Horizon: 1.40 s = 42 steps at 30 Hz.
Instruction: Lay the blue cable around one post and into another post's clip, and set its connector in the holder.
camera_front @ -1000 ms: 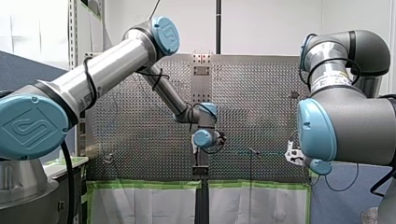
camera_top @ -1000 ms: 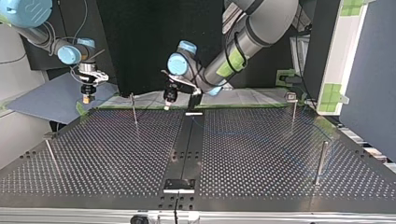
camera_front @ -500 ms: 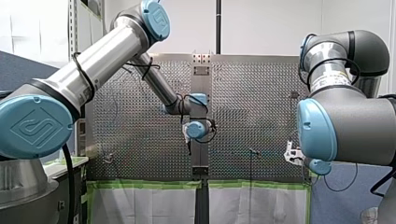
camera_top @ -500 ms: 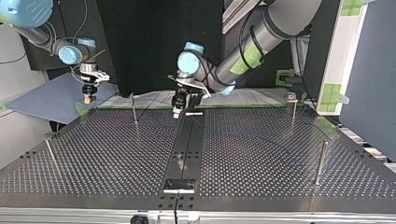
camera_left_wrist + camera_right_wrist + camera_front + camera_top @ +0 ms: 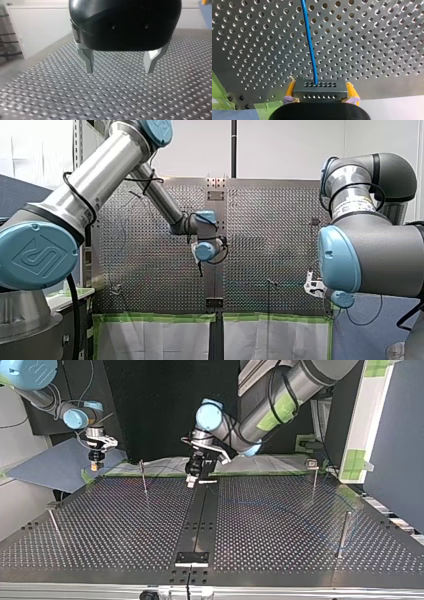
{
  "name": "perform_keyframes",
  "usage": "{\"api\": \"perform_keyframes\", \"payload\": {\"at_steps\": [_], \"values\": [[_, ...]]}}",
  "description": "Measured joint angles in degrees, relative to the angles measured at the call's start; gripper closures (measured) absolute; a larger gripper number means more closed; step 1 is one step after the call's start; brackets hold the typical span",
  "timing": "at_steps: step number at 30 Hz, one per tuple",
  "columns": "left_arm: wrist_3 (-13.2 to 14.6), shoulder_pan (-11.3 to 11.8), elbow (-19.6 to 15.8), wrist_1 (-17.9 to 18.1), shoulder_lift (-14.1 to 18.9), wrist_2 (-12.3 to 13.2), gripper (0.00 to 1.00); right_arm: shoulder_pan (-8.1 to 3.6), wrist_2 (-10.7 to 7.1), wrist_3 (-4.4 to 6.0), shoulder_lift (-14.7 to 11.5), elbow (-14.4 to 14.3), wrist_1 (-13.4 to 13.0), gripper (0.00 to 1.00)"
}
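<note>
Swung my left end effector (image 5: 191, 481) up toward eleven o'clock in the front view over the last second, leaving it above the dark centre strip (image 5: 200, 520) near the counter's (image 5: 280, 555) far edge, at twelve o'clock in the top view. Holding it wide open and empty, metal fingers (image 5: 88, 62) clear of the perforated surface. Kept my right end effector (image 5: 320, 89) parked at ten o'clock in the top view, off the far corner, yellow pads (image 5: 290, 88) clamped on the dark connector (image 5: 319, 94). Can follow the blue cable (image 5: 310, 42) from that block toward twelve o'clock ahead of the pads. Judging it thin, light and limp, likely to sag and slide on smooth metal; best taken on the slack close to the wanted bend. Judging the connector rigid, a sound hold. Working among slim upright posts (image 5: 144, 477) well apart, with ample room, green tape (image 5: 160, 317) edging the counter.
</note>
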<state>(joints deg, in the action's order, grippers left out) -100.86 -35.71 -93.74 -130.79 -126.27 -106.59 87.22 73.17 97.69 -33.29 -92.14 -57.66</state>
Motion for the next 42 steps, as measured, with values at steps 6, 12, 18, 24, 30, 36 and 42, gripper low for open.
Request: {"api": "perform_keyframes", "payload": {"at_steps": [6, 12, 18, 24, 30, 36, 42], "values": [[0.09, 0.01, -3.1, 3.11, 3.12, 0.11, 0.0, 0.16, -0.11, 0.03, 0.08, 0.02, 0.0, 1.0], [-0.07, 0.36, -6.42, 6.41, 6.43, 0.36, 0.0, 0.27, -0.13, 0.06, 0.12, 0.03, -0.01, 1.0], [0.17, 1.03, -10.06, 8.61, 10.07, 0.3, 0.0, 0.44, -0.13, 0.06, 0.16, 0.05, -0.07, 1.0], [0.67, 1.79, -13.2, 8.17, 13.21, 0.29, 0.0, 0.65, -0.13, 0.06, 0.21, 0.3, 0.11, 1.0], [1.48, 2.24, -16.53, 8.49, 16.52, 0.16, 0.0, 0.78, -0.13, 0.06, 0.26, 0.41, 0.03, 1.0], [1.8, 2.35, -19.57, 9.42, 19.58, 0.11, 0.0, 0.85, -0.13, 0.06, 0.31, 0.43, 0.03, 1.0], [2.69, 2.43, -22.49, 8.52, 20.75, -1.01, 0.0, 0.88, -0.13, 0.07, 0.35, 0.43, 0.08, 1.0]]}}
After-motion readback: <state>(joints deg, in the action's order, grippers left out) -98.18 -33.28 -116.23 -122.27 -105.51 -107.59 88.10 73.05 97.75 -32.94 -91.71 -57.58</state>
